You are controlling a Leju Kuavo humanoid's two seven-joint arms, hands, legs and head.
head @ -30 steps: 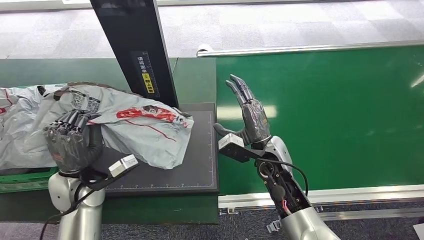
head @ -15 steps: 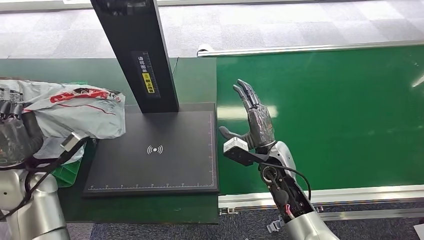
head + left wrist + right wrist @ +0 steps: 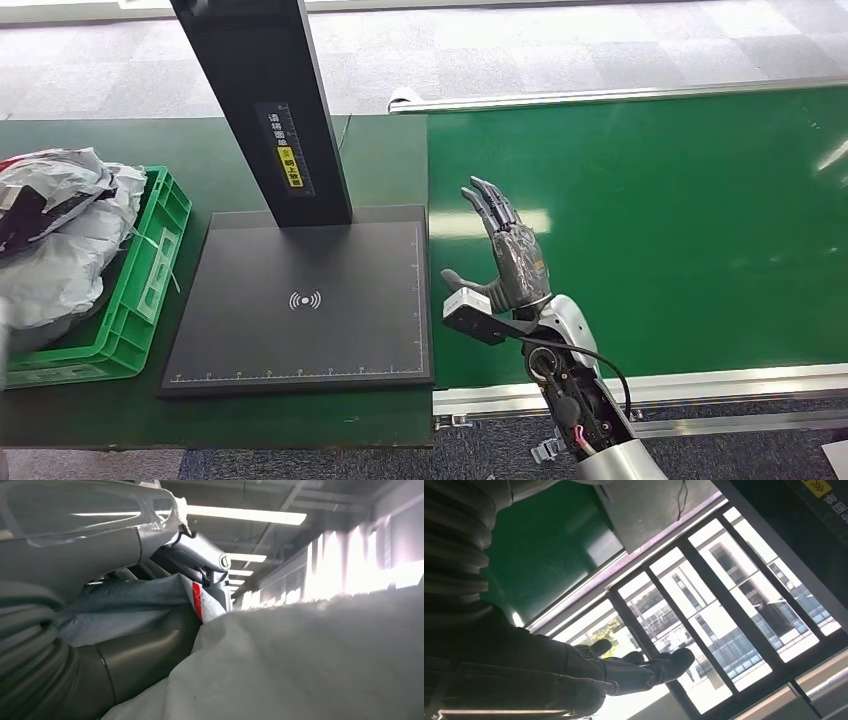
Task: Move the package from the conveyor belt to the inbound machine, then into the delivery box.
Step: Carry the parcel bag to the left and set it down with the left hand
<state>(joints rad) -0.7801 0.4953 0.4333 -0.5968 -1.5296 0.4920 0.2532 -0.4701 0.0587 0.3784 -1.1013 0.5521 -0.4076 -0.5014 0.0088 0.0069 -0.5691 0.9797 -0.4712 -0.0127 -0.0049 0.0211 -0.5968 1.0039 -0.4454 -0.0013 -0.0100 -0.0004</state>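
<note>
At nine o'clock, the package (image 3: 55, 235) sits in the green box (image 3: 150, 270): soft, light, slippery film; gather a fold. Left hand (image 3: 145, 650) clamps it. Right hand (image 3: 510, 255) hovers empty, fingers spread.

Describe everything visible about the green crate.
The green crate is a shallow bin that looks like plastic, with slotted walls and a raised rim. It sits on the dark green table, left of the black scanner pad. Crumpled grey packages fill it above the rim, and its left part is cut off by the frame.
</note>
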